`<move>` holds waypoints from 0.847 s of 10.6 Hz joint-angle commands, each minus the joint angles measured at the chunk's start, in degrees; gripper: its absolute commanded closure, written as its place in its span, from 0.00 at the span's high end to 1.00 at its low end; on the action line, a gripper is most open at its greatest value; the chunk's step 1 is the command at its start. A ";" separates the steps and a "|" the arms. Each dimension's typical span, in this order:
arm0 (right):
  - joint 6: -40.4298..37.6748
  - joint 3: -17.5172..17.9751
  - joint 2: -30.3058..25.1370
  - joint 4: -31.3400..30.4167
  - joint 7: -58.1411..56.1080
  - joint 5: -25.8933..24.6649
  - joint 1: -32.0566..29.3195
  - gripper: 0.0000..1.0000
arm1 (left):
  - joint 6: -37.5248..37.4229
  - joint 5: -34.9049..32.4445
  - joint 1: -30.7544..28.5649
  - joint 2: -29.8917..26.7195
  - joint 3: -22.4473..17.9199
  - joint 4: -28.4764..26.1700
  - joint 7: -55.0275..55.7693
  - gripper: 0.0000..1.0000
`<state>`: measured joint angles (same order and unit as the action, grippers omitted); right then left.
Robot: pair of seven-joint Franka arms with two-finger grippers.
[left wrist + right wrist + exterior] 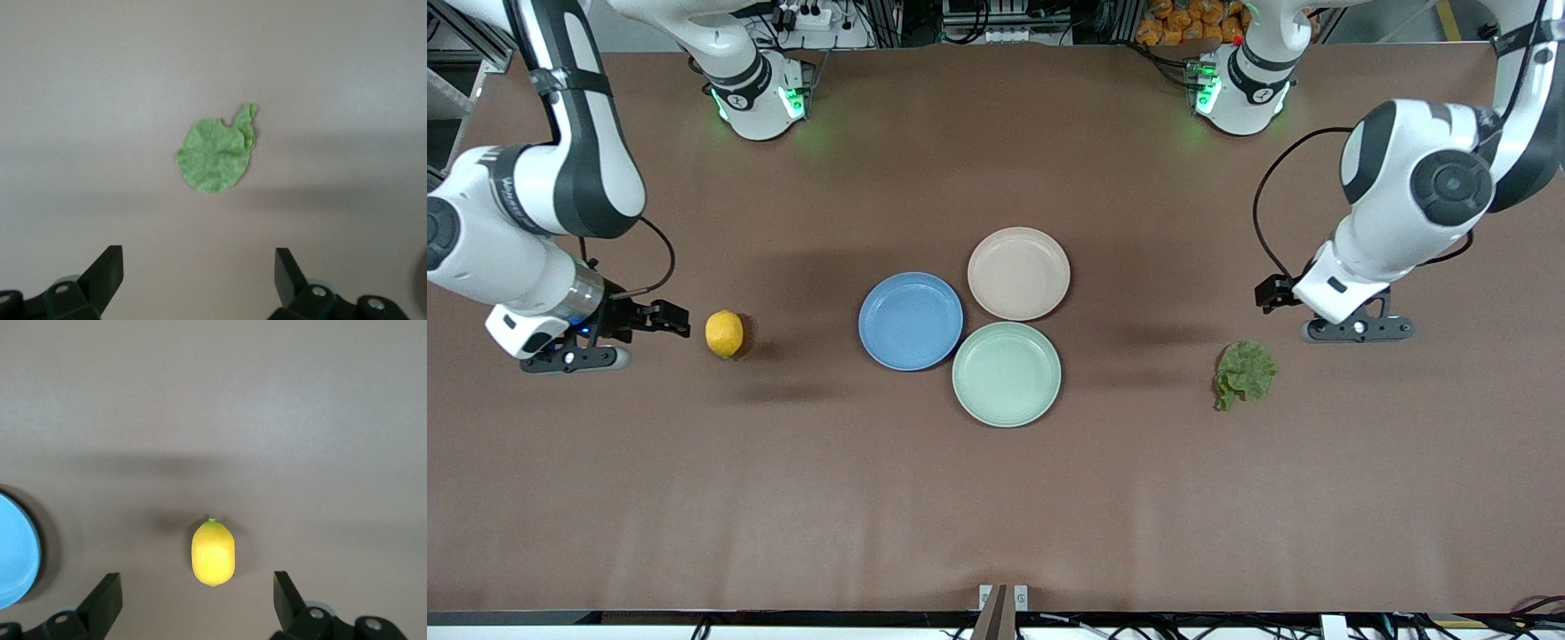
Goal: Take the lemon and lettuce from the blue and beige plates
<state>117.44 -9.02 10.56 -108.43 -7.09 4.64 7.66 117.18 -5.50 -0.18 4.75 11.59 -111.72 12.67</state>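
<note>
Lemon (724, 333) and lettuce (1245, 373) are found on the bare counter (996, 498), not on any plate: the lemon toward the right arm's end, the lettuce toward the left arm's end. Between them the blue plate (911, 321), the beige plate (1018, 273) and a mint-green plate (1007, 374) are grouped, rims close together, all three empty.

The right pincer (609, 342) is held beside the lemon with its fingers spread and nothing gripped; in its wrist view the lemon (213, 553) is seen ahead, between the two fingers. The left pincer (1356, 324) is likewise spread and empty, near the lettuce, which is seen crumpled and flat in the left wrist view (217, 153).

For a good grasp, the lemon would best be straddled across its narrow middle, since its smooth skin may slip from a closing grip near one end. The lettuce lies low, so the fingers would need to be brought almost to the counter before closing, pinching a raised fold.

No legible brand or label can be read on the objects; lettering on the right arm is too small to make out.
</note>
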 commanded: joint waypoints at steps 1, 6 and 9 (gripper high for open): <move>-5.53 0.49 -0.63 4.88 -1.09 0.37 -1.77 1.00 | -4.12 3.63 -0.26 -2.37 -0.26 3.60 -1.50 1.00; -13.79 0.85 -2.65 13.49 -2.14 -0.60 -4.50 1.00 | -16.87 5.05 0.27 -5.90 -0.34 13.43 -1.51 1.00; -15.13 1.46 -3.96 15.36 -2.32 -3.92 -5.11 1.00 | -19.97 7.61 0.09 -5.37 -0.26 17.67 -0.98 1.00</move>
<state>103.36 -8.96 7.77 -93.62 -8.62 2.82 3.95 99.53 0.43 -0.01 -1.72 11.51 -96.92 12.67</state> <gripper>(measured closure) 0.000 0.000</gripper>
